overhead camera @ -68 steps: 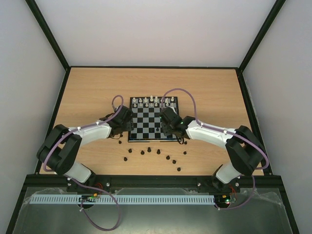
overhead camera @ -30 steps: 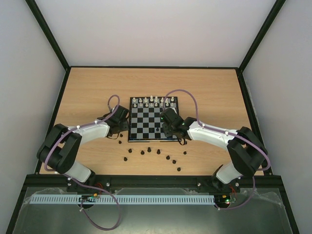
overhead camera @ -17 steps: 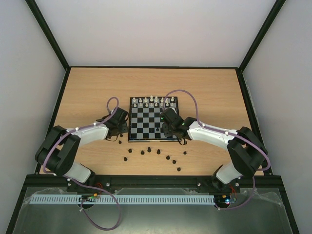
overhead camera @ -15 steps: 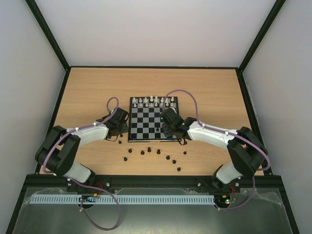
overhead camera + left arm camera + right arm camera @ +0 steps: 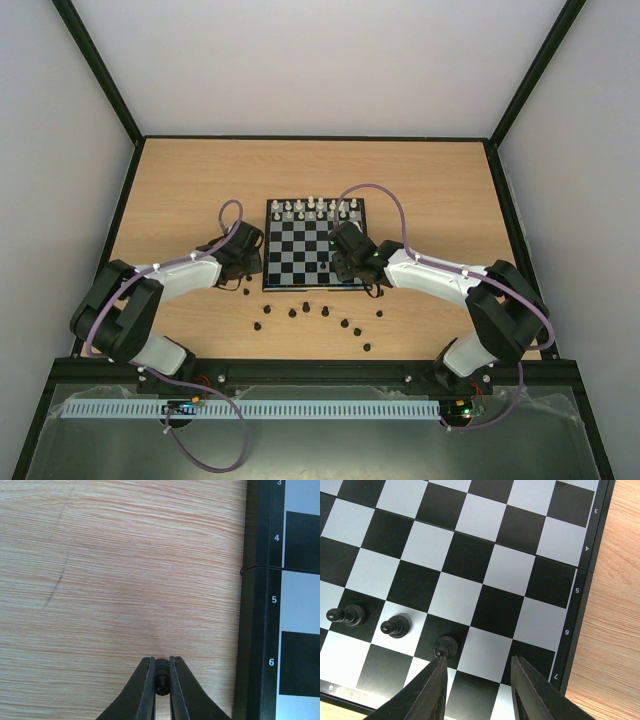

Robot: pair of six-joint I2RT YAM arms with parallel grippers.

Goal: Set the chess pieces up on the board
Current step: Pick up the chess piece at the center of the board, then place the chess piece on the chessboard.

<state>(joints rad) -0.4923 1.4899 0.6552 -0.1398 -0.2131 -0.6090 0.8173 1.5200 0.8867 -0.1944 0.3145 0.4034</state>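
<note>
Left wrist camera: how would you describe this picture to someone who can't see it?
The left gripper has its two dark fingers pinched shut on a tiny black chess piece at the bottom centre, seen against a pale wooden table. Down the right edge runs the dark border of the board, with numerals 3 to 6 and a few black and pale squares.

Left white-and-black arm [image 5: 185, 275]: stretched forward, elbow bent inward, wrist pitched down. Left black two-finger gripper [image 5: 161, 664]: fingers [image 5: 146, 680] pressed nearly together, tiny black chess piece [image 5: 161, 672] pinched between tips. Right white-and-black arm [image 5: 432, 275]: mirrored pose, wrist angled down. Right black two-finger gripper [image 5: 477, 680]: fingers [image 5: 434, 690] parted, spread partway.
</note>
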